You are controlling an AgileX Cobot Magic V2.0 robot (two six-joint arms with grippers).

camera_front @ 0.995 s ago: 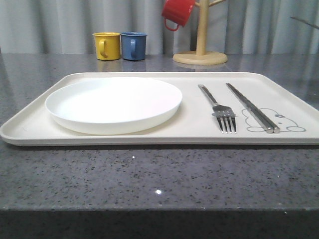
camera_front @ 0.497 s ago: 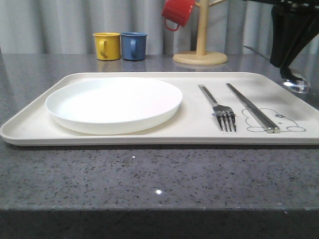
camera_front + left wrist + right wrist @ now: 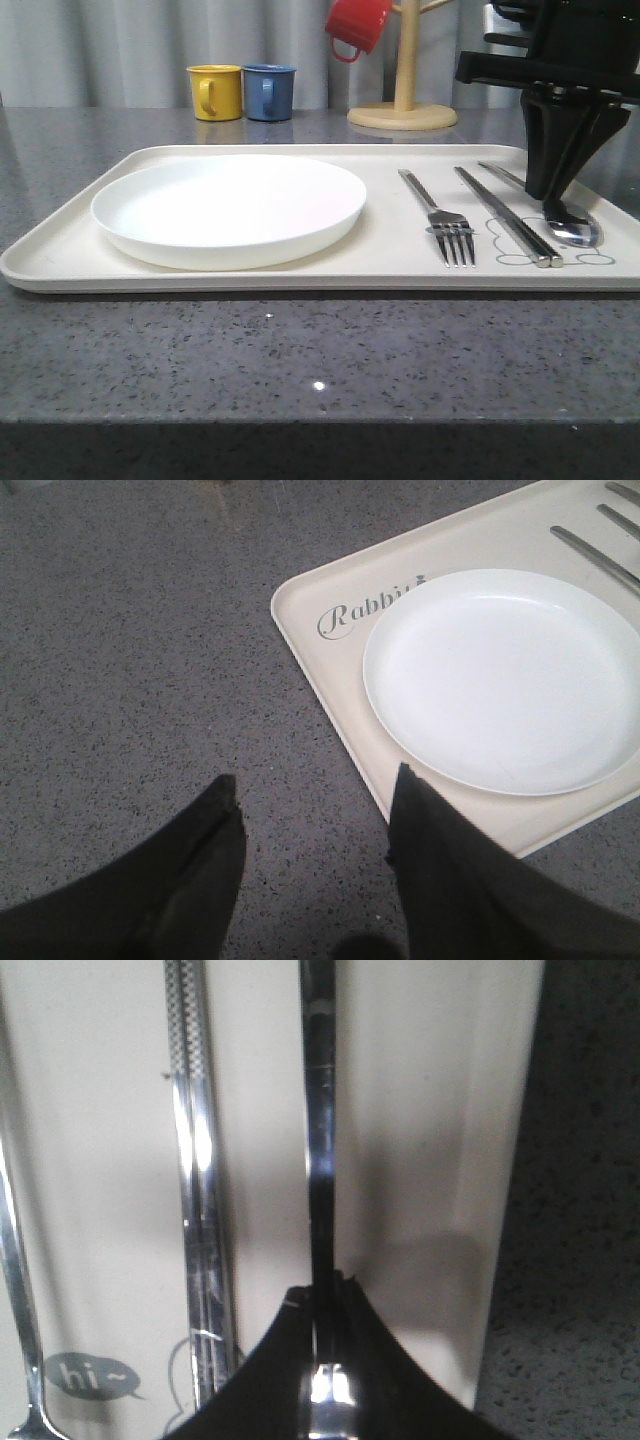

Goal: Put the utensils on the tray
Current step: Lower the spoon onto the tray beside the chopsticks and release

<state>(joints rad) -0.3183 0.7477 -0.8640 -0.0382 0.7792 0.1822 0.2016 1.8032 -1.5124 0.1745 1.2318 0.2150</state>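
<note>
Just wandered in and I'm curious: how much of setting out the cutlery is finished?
Nearly all. The fork and chopsticks already lie on the tray beside the white plate. The right end effector is shut on the spoon, whose bowl sits low over the tray. Only letting go looks left.

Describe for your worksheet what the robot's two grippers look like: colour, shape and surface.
Both are matt black. The left gripper has two broad, wedge-shaped jaws tapering to blunt tips. The right gripper narrows downward from a blocky black housing into a slim V-shaped point. No cables or markings are visible.
</note>
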